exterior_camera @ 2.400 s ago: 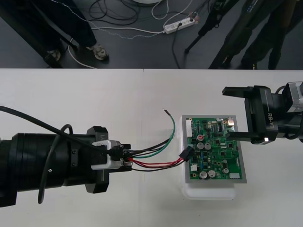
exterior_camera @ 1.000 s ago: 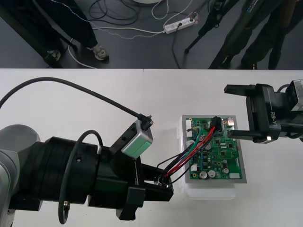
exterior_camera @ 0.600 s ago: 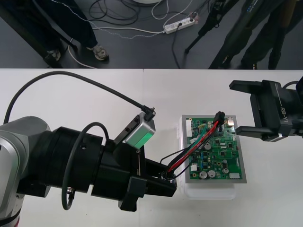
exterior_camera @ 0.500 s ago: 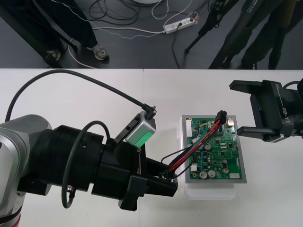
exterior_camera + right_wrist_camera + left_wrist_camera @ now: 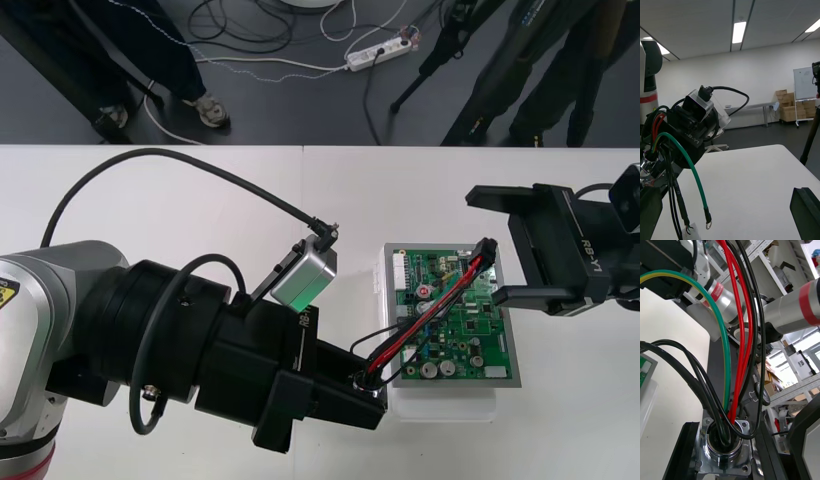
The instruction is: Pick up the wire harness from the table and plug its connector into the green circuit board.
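Note:
My left gripper (image 5: 366, 386) is shut on the harness's round metal socket (image 5: 724, 443), just off the near left corner of the green circuit board (image 5: 462, 330). Red and black wires (image 5: 430, 315) run from it slantwise across the board. They end at the small black plug (image 5: 488, 248), over the board's far right corner. My right gripper (image 5: 485, 245) stands open there, with the plug near its fingertips. I cannot tell whether the plug touches the board. The loose green wire (image 5: 690, 165) hangs from the left gripper (image 5: 692, 120) in the right wrist view.
The board rests on a white base (image 5: 440, 406) at the table's right. The left arm's bulky links (image 5: 150, 345) cover the near left of the table. Bare table lies beyond the board, up to the far edge.
The left gripper lifted the harness off the table and swung in beside the board. The plug travelled right along the board's far edge. The right gripper shifted left toward it.

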